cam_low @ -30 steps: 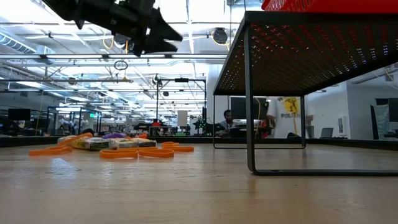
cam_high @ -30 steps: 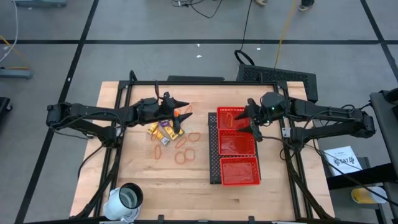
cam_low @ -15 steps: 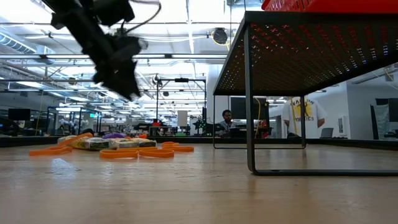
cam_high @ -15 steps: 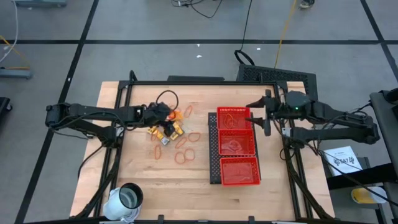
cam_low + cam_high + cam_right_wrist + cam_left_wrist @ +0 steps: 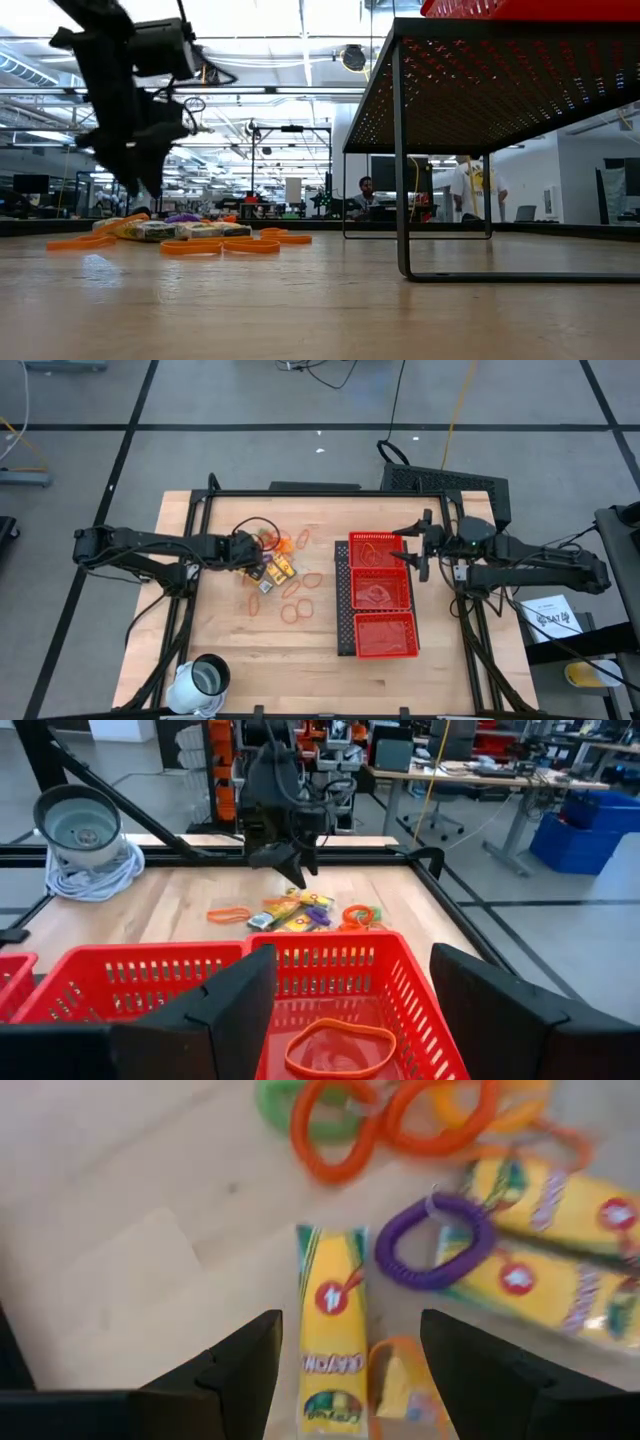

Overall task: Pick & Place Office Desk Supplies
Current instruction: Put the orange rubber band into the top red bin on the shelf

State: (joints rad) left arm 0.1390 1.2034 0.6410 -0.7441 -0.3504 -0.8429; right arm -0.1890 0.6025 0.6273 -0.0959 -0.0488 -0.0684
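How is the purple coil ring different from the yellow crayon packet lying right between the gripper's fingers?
Seen from the left wrist, the purple coil ring is a round, open, ribbed loop, while the yellow crayon packet is a flat, solid, printed rectangle. The ring lies partly on another yellow packet; the crayon packet lies alone on the bare wooden table, lined up between the open left gripper. Both lie flat on the table, and neither is gripped.

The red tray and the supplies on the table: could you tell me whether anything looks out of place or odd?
Nothing looks damaged. The supplies lie in a loose heap: crayon packets, a purple coil overlapping one, and orange bands scattered toward the red tray. One band already lies in the tray's end compartment. The left gripper, jaws open, hovers over a packet.
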